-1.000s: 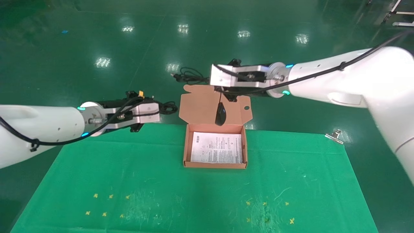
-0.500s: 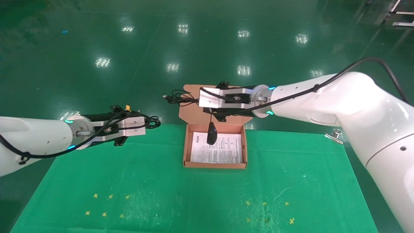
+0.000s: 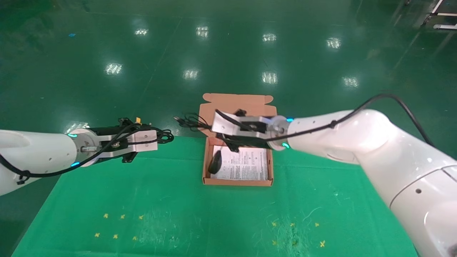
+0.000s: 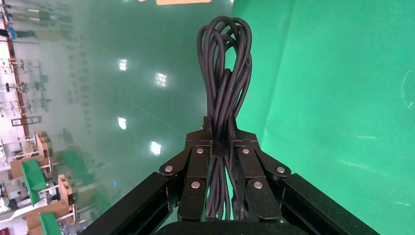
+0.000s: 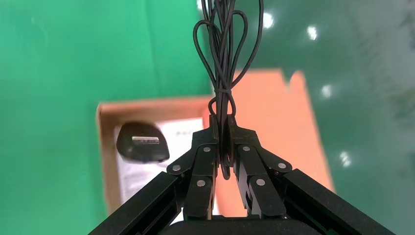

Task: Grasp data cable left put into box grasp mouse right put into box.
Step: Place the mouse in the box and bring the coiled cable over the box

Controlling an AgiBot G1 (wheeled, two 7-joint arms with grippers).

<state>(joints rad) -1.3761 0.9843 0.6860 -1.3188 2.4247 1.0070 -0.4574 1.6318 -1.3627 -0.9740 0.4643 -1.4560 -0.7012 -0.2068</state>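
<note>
Head view: end effectors clamping data cable [image 3: 165, 135] and mouse [image 3: 214, 161] cord, fingertips hidden.

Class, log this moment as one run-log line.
right gripper: shut on mouse cord, mouse hanging in box | left gripper: shut on data cable, left of box

Counted, present tense: 1 box [image 3: 237, 178] w/ 1 lid flap [image 3: 237, 103]; 1 printed sheet [image 3: 246, 166] is seen inside. 1 mouse [image 3: 214, 162] is counted, 1 mouse cord bundle [image 3: 189, 121], 1 data cable [image 3: 164, 135]. 2 grippers are seen: left gripper [image 3: 159, 135], right gripper [image 3: 209, 125]. 1 green cloth [image 3: 178, 214].
</note>
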